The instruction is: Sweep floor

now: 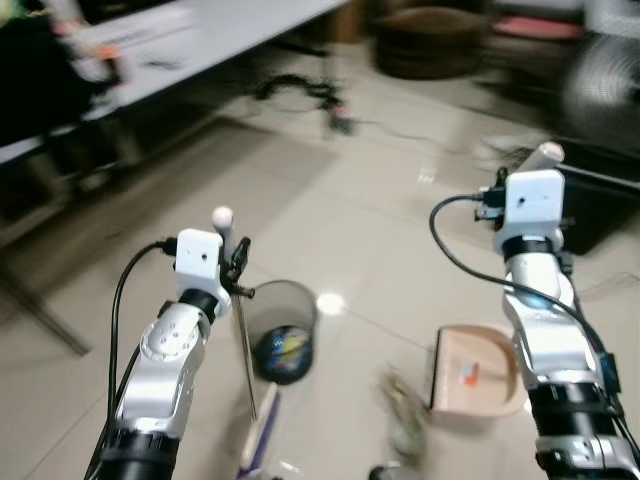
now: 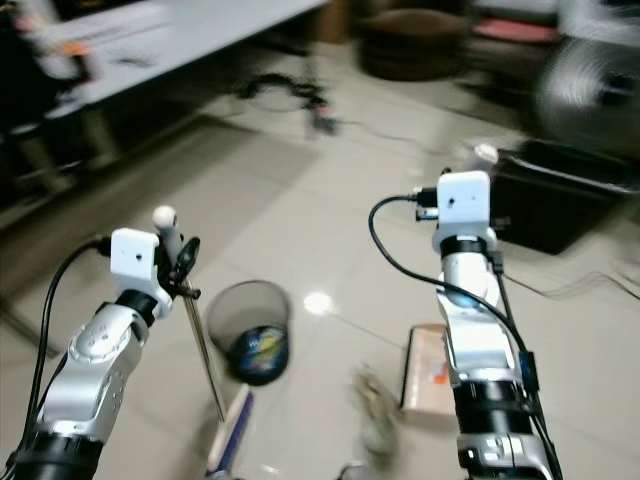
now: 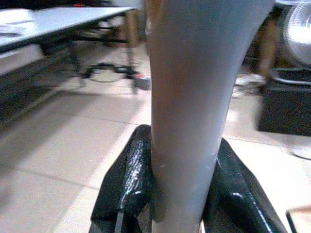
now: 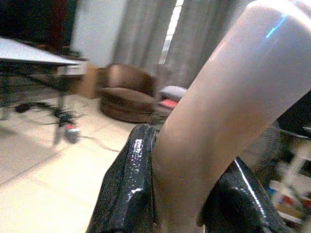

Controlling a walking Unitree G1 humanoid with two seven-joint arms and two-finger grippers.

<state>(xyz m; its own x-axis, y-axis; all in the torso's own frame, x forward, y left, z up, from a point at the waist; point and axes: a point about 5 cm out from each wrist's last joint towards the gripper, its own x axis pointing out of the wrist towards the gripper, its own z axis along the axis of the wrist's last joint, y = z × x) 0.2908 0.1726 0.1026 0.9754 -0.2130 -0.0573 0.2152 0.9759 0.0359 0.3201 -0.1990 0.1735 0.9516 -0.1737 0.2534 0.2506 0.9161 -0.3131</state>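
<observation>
On the tiled floor just ahead of you, a little heap of debris (image 1: 405, 410) lies between the broom head (image 1: 260, 432) on the left and the tan dustpan (image 1: 478, 372) on the right. Your left gripper (image 1: 238, 262) has its fingers (image 3: 129, 179) clamped on the broom's thin handle (image 1: 245, 345), and your right gripper (image 2: 482, 165) pinches the dustpan's pale upright handle (image 4: 218, 121) between its black fingers (image 4: 129, 189). You seem to be at the gathering step: both tools in hand, the litter not yet in the pan. Next, I judge, you should draw the bristles rightward across the heap toward the pan's lip while holding the pan flat against the tiles. Mind the black mesh wastebasket (image 1: 280, 330) standing just beyond the broom head; a wide stroke could knock it. A white table (image 1: 190, 45) runs along the far left, cables (image 1: 300, 95) trail across the far floor, and a dark box (image 1: 590, 205) sits at far right, so the open room is the middle tiles
</observation>
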